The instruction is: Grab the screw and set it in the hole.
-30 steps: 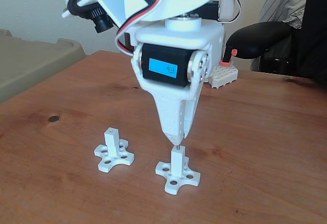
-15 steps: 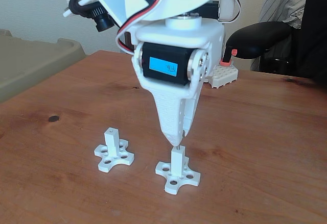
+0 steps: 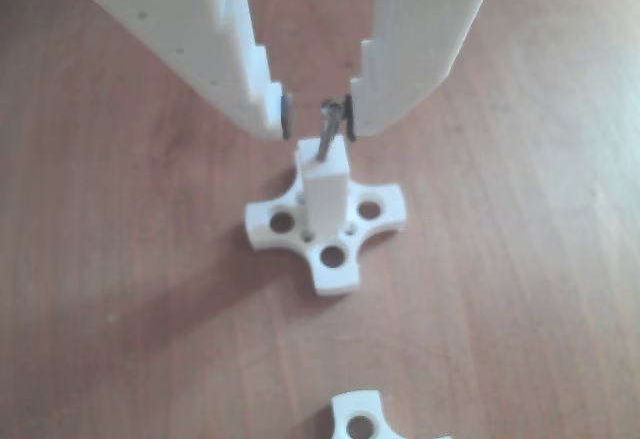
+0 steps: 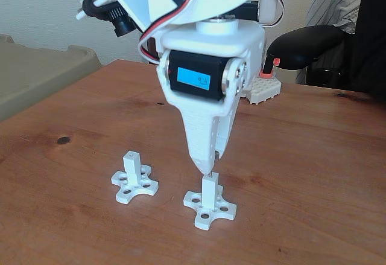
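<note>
The thin silvery screw (image 3: 326, 131) stands nearly upright with its tip in the hole on the end face of the white square post (image 3: 326, 191). The post rises from a cross-shaped base (image 3: 330, 259). My gripper (image 3: 316, 116) is open. Its two white fingers flank the screw head, which sits close to the right pad (image 3: 349, 117) and well apart from the left one. In the fixed view my gripper (image 4: 209, 167) points straight down just above that post (image 4: 209, 188). A short bit of the screw (image 4: 208, 175) shows between them.
A second white post on a cross base (image 4: 132, 175) stands to the left, and its base edge (image 3: 362, 417) shows at the bottom of the other view. A white block (image 4: 264, 88) sits on the far edge of the wooden table, and a black armrest (image 4: 304, 44) and a beige bin (image 4: 36, 72) lie beyond it.
The jaws have parted slightly around the screw and the arm has stayed in place. The screw stays standing in the post.
</note>
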Motion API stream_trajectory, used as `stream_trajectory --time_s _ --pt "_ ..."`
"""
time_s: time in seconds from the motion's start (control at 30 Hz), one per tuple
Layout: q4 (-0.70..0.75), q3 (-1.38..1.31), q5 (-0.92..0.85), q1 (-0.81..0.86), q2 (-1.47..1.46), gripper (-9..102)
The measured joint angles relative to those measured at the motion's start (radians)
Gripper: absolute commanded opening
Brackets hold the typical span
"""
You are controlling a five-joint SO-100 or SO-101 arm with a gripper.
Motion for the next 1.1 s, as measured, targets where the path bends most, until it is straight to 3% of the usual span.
stream_trajectory --time_s 1.1 --pt "-0.026 0.075 -0.035 0.104 0.080 9"
